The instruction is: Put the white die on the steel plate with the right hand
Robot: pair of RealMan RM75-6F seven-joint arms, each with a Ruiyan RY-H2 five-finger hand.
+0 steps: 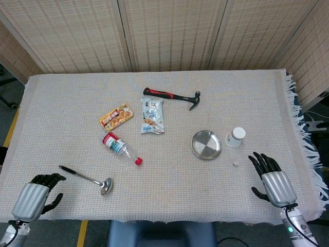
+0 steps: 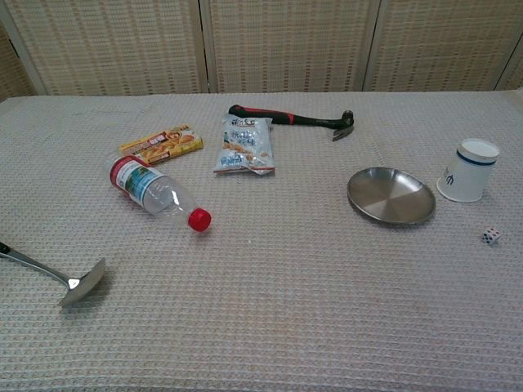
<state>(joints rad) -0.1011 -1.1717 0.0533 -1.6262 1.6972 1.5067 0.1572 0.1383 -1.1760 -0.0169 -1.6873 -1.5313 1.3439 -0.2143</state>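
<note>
White die (image 1: 235, 163) sits flat beside steel plate (image 1: 206, 144), untouched.

It looks like a test room: woven screens (image 1: 169, 33) stand behind a cloth-covered counter (image 1: 169, 198).

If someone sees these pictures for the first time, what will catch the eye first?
Probably the shiny steel plate right of centre, with the tiny white die beside it on the cloth and a white cup just behind. Next, the red-and-black hammer at the far middle and the red-capped bottle lying on its side to the left.
</note>
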